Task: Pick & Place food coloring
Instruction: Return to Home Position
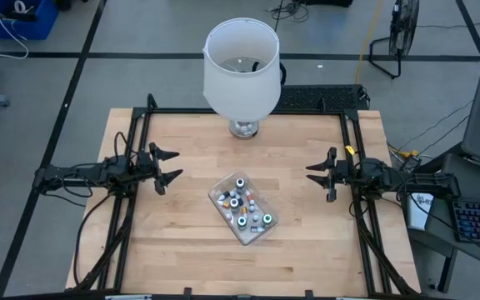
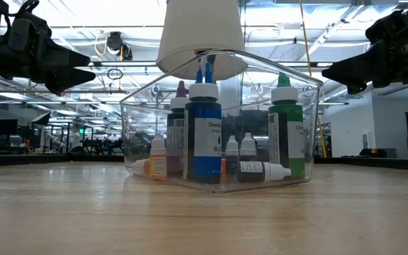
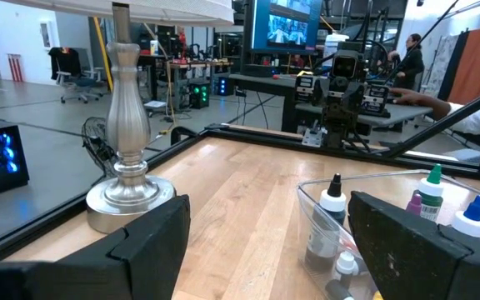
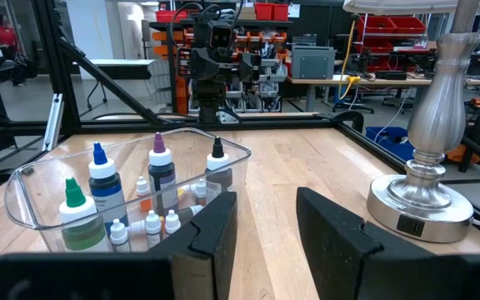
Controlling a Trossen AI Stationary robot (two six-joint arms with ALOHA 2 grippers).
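Note:
Several food coloring bottles (image 1: 242, 208) sit inside a clear plastic tray (image 1: 264, 230) at the table's middle. The taller ones stand upright, among them a blue one (image 2: 203, 134) and a green one (image 2: 286, 134). Small white-capped ones (image 2: 241, 152) stand or lie on the tray's floor. My left gripper (image 1: 169, 165) hovers open left of the tray, and its wrist view (image 3: 269, 250) shows the tray ahead. My right gripper (image 1: 313, 173) hovers open right of the tray, its fingers (image 4: 267, 233) apart. Both grippers are empty and above the table.
A lamp with a big white shade (image 1: 240, 67) stands on a silver base (image 1: 244, 127) at the table's far middle, behind the tray. A black frame (image 1: 352, 125) runs along the table's edges. Bare wood lies in front of the tray (image 1: 182, 250).

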